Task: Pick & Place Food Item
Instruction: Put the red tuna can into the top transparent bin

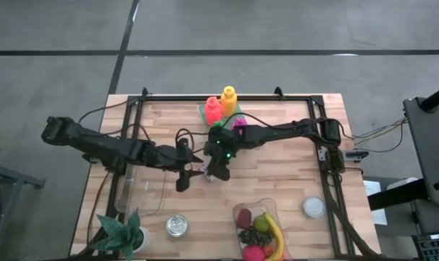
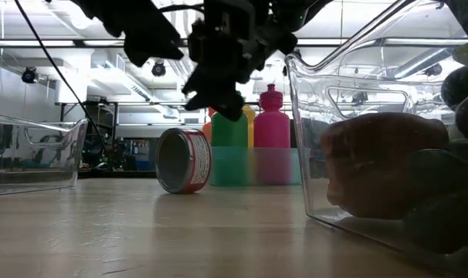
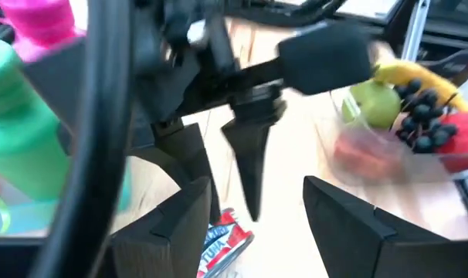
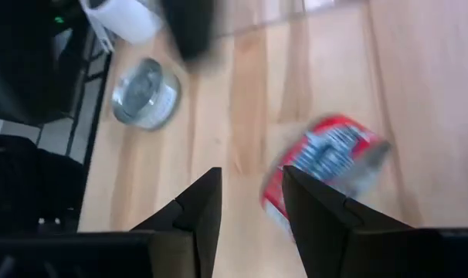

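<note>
the desk (image 1: 277, 170) is a pale butcher-block top of glued wood strips with a dark metal frame around it, and both dark arms meet over its middle. from above, the left hand (image 1: 185, 174) and the right hand (image 1: 221, 168) sit just beside each other, with bare wood open toward the near edge between the small silver tin (image 1: 177, 225) and the clear plastic fruit tub (image 1: 257, 212). the tub is smooth and see-through, holding a curved yellow banana (image 1: 274, 232), a green apple, dark grapes and red fruit; the low view shows its glassy wall right at the lens, which the overhead picture does not suggest. a clear empty bin (image 1: 143, 196) lies at the left side, a spiky green plant (image 1: 122, 230) at the near left corner, and a round white lid (image 1: 314, 207) near the right rail. glossy red, orange, green and pink bottles (image 1: 221, 109) stand at the far edge. the task's thing, a small red-labelled can (image 2: 184, 160), lies on its side on the wood under the hands; only the low view shows its round end, and the overhead view hides it almost wholly. the left hand's fingers (image 3: 168, 224) stand apart, empty. the right hand's fingers (image 4: 199, 208) are parted narrowly, holding nothing, the can just beyond them.
</note>
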`<state>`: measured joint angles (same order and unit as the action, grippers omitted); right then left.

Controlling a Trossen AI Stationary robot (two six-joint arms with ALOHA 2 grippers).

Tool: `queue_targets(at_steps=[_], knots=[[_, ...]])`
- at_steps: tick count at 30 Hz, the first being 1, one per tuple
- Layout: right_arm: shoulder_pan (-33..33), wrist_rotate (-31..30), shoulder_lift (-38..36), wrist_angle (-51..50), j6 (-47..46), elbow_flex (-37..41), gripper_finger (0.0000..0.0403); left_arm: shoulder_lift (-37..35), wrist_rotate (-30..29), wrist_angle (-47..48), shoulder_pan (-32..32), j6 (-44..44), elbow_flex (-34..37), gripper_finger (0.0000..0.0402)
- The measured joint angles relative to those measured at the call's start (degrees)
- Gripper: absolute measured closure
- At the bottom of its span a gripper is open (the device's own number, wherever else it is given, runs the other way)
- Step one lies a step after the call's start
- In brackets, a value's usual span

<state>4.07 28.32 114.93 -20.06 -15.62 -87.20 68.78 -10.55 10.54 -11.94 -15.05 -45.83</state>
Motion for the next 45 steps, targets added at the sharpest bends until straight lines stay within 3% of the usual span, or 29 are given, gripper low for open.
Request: queue_targets(at_steps=[4,14,23,31,36,41,45], knots=[[0.93,0.00,0.00,-4.14,0.59,0.00,0.0269,-2.86,-0.02,0.79,0.00,0.00,0.05,0.0188],[1.03,0.02,-2.24,-3.36,1.07,0.00,0.0269,-5.03,-0.40,8.56,0.00,-0.42,0.16,0.0188],[1.98,-3.16,-10.08,-4.91,2.86,0.00,0.0269,-4.93,-0.39,17.77,0.00,-1.95,0.25,0.0188],[1.56,-8.86,-21.15,-5.76,7.97,1.51,0.0269,-4.93,-0.42,18.17,0.00,-4.65,1.52,0.0188],[0.32,-9.03,-31.69,4.94,9.86,9.96,0.0269,-4.93,-0.39,16.51,0.00,-4.95,2.54,0.0188],[0.31,-10.86,-43.73,12.44,8.67,23.38,0.0269,-4.86,-0.63,13.12,0.09,-4.05,3.71,0.0188],[0.20,-14.13,-52.30,18.50,4.29,34.25,0.0269,-4.83,-0.87,11.66,0.09,5.40,3.80,0.0188]])
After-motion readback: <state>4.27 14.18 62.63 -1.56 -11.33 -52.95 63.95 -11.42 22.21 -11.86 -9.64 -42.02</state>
